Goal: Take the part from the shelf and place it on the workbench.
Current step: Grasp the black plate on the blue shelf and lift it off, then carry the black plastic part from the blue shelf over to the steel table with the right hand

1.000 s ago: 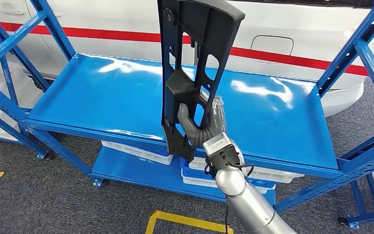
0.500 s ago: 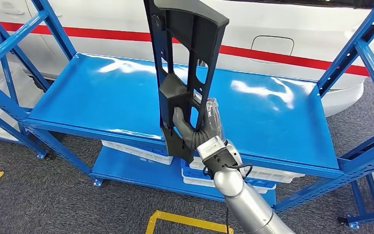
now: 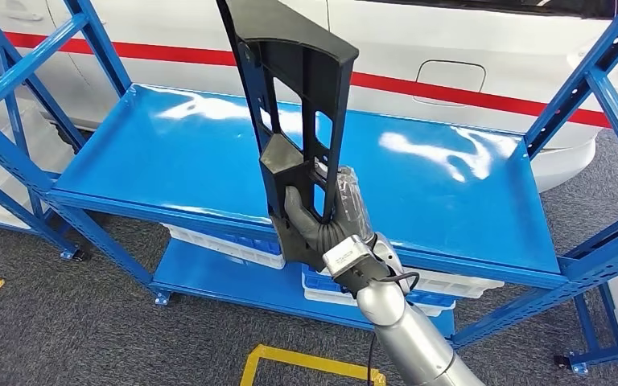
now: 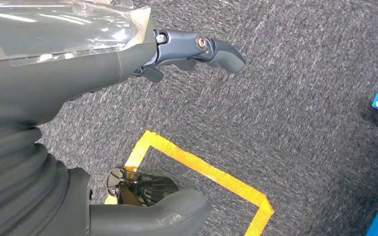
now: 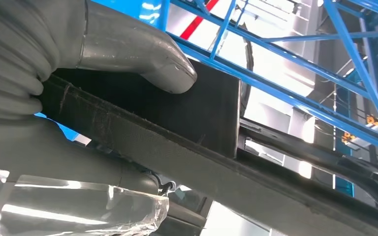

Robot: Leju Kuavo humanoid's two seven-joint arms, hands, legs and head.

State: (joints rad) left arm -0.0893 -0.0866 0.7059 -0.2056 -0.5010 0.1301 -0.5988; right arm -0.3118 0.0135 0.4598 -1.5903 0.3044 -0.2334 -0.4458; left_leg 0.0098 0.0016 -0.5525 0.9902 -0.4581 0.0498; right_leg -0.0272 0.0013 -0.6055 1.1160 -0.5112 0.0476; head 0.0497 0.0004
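Note:
The part [image 3: 298, 104] is a long black plastic frame with cut-outs, held upright above the blue shelf [image 3: 169, 153]. My right hand [image 3: 326, 213] grips it low down, near its bottom end. In the right wrist view the thumb presses on the part's [image 5: 187, 118] flat black face. My left hand [image 4: 78, 118] hangs over the grey carpet with its fingers [image 4: 202, 49] apart and nothing in it.
Blue upright posts [image 3: 603, 80] and diagonal braces [image 3: 16, 72] flank the shelf on both sides. White and blue bins [image 3: 233, 249] sit on the lower level. A white car with a red stripe [image 3: 467, 48] stands behind. Yellow floor tape [image 3: 306, 366] marks the carpet.
My right hand has barely moved, but the part's top leans further left in the head view. The whole view has also shifted slightly.

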